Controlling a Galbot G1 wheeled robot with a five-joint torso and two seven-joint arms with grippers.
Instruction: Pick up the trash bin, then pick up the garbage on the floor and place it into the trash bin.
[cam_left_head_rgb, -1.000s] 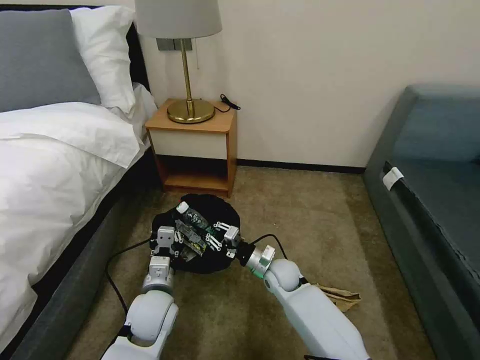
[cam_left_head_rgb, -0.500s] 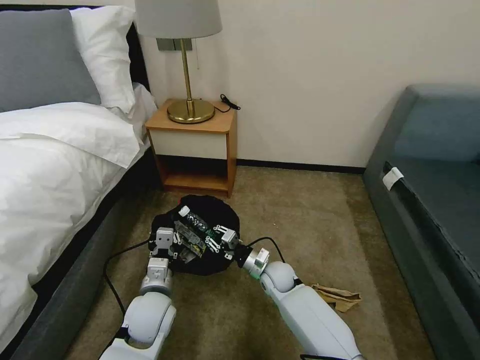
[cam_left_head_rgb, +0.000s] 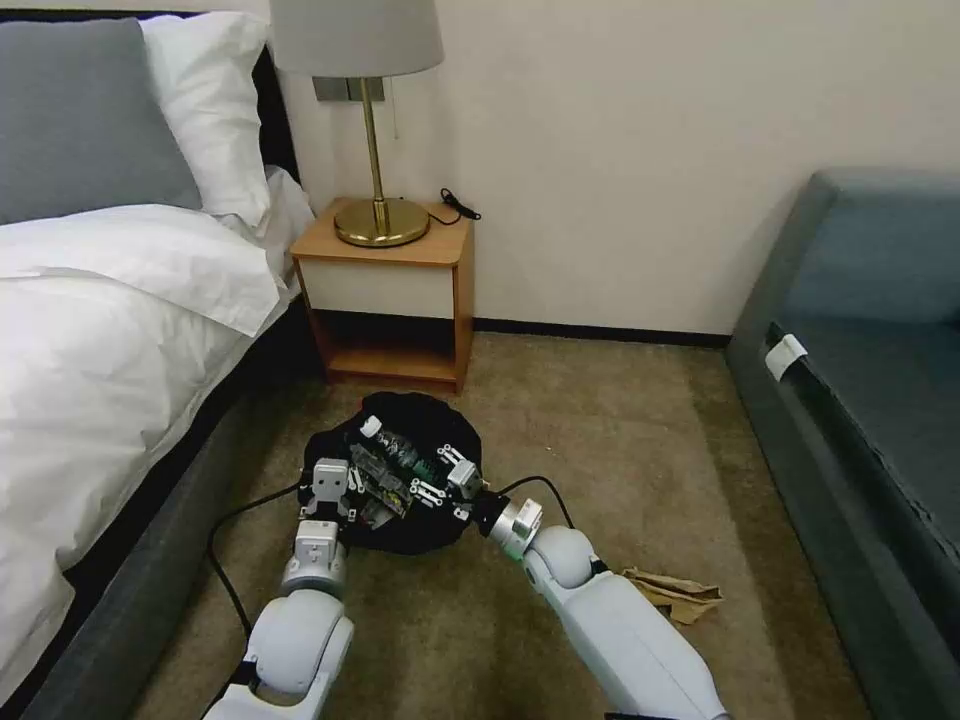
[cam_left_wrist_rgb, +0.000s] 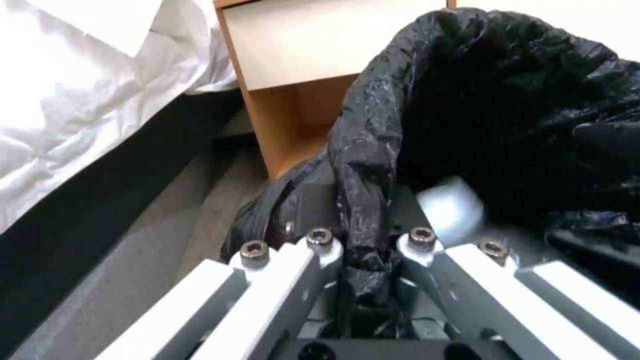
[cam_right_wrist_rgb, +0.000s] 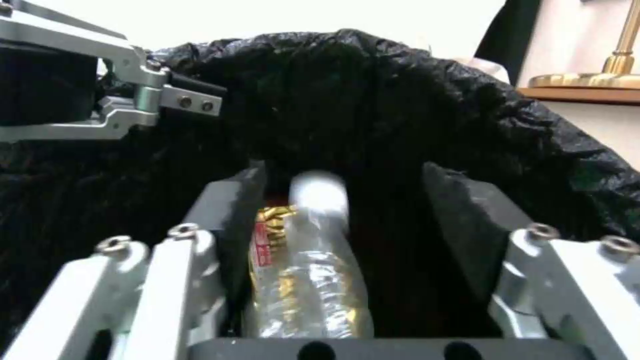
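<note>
Presently my left gripper is clamped on the near-left rim of the trash bin, which sits on the carpet between the bed and the sofa, just in front of the nightstand. In the left wrist view the fingers pinch a fold of the black bag where it laps over the rim. My right gripper hangs over the bin's mouth with its jaws spread apart — the clear bottle lies between them but, as far as I can judge, is not gripped.

Procedure for the step in hand, as I read it: releasing the bottle into the bin. Keep the left grip firm so the bin does not tip or slide. Withdraw the right gripper straight out along its approach line, jaws wide, so the fingers snag neither the liner nor the bottle.

Condition of the task items: the bin shows as a crinkled black bag covering the rim. Inside lie the bottle, white cap toward the nightstand side, and a gold-and-red snack wrapper touching it. One piece of crumpled tan paper lies on the carpet beside my right arm, well apart from the bin — not yet collected.
</note>
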